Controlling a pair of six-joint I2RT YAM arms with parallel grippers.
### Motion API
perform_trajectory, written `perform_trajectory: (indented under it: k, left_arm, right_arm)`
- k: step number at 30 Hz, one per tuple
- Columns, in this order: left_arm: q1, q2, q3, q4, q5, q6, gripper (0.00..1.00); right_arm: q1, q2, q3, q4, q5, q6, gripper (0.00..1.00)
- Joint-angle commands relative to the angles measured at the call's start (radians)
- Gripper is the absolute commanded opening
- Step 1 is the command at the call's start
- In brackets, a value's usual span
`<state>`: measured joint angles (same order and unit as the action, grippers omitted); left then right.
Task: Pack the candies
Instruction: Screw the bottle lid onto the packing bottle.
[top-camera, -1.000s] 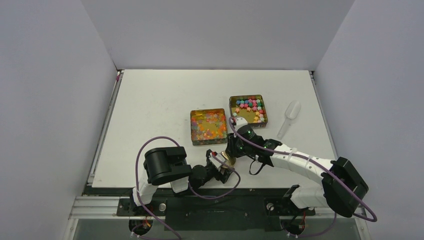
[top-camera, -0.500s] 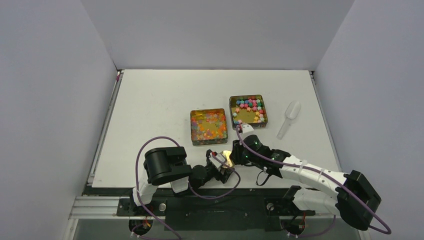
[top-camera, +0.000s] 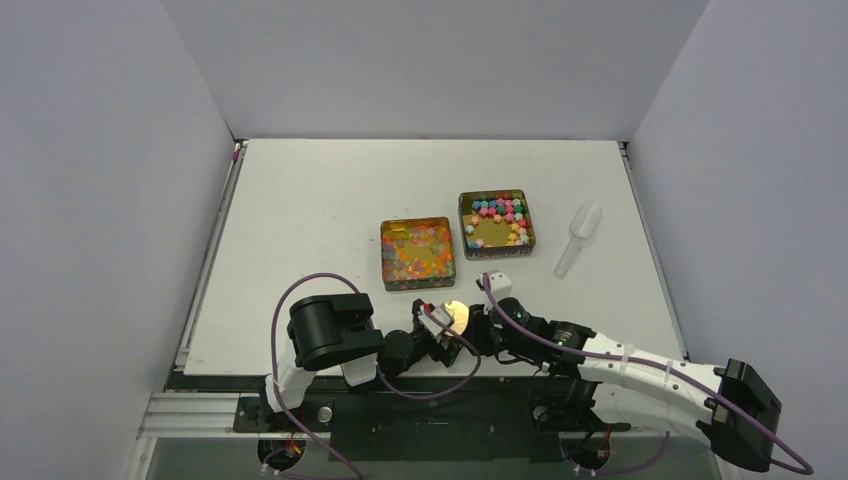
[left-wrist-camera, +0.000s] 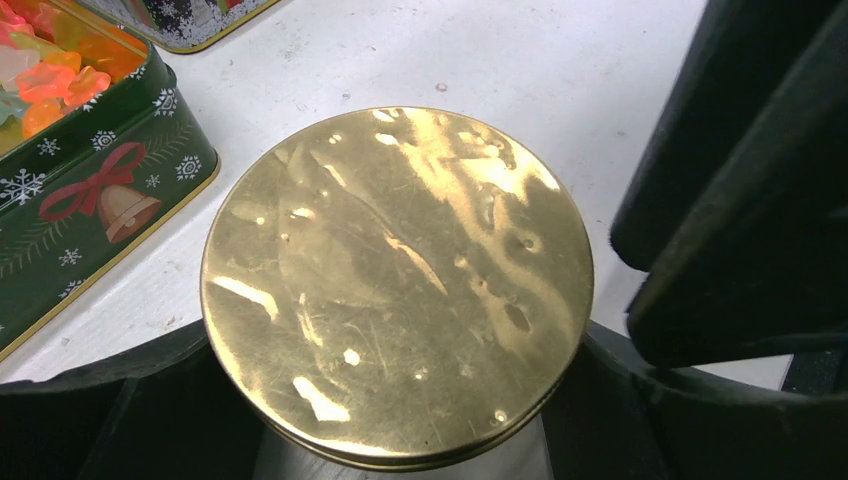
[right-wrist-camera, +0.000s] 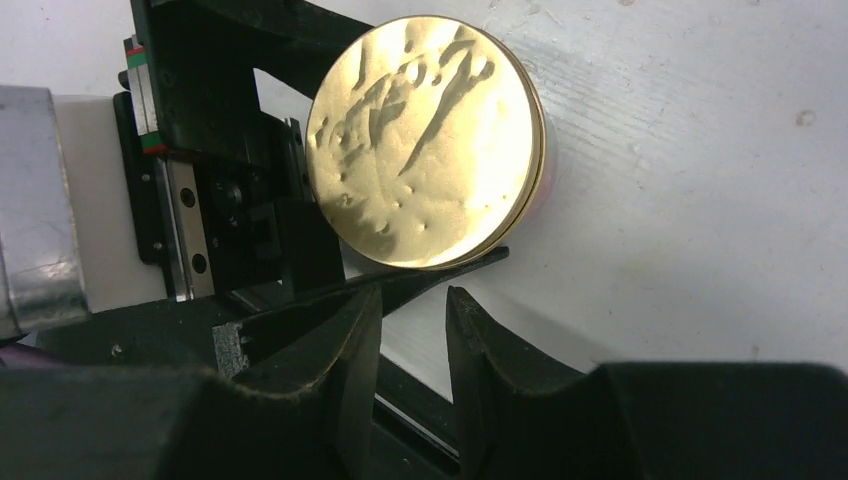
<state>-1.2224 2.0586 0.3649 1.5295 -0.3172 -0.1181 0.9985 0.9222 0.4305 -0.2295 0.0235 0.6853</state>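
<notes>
At the table's (top-camera: 320, 200) centre the left tin (top-camera: 384, 262) holds the glossy orange, red and yellow candies (top-camera: 417, 252). We judge these light, soft and a little tacky, likely to cling together. At 6 o'clock from that tin, by the near edge, the left gripper (top-camera: 443, 330) is clamped wide around a jar (left-wrist-camera: 300, 466), one jaw on each side of its body. The gold lid (left-wrist-camera: 395, 285) sits on top, so no candies can go in yet. Just right of it the right gripper (right-wrist-camera: 412, 315) is empty. Its jaws are a narrow gap apart, and it points at the lid's edge from 3 o'clock. The right tin (top-camera: 463, 222), at 2 o'clock from the left one, carries the opaque blue, green, pink and yellow candies (top-camera: 500, 211). These look hard and dry, so we expect them to roll and scatter if pinched. At 3 o'clock from that tin lies a clear scoop (top-camera: 578, 235). We would lift both kinds with it, gripping its handle, not pinch single pieces. We can read no brand or writing. The left tin's wall shows only printed bells, a red bow and snowflakes, and the dented lid is bare.
</notes>
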Motion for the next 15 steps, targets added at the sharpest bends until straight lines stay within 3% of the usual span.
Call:
perform_trajectory:
  k: [1,8,15]
  left_arm:
    - [-0.003,0.06,-0.017,0.118,0.022,-0.023,0.31]
    - [-0.003,0.059,-0.016,0.118,0.025,-0.025,0.31]
    - [-0.003,0.06,-0.017,0.118,0.027,-0.025,0.31]
  right_arm:
    - [0.026,-0.05,0.011,-0.047,-0.029,0.049,0.28]
    - [0.013,-0.058,0.132,-0.189,0.137,-0.019,0.31]
    - [-0.078,0.031,0.25,-0.2,0.115,-0.11,0.31]
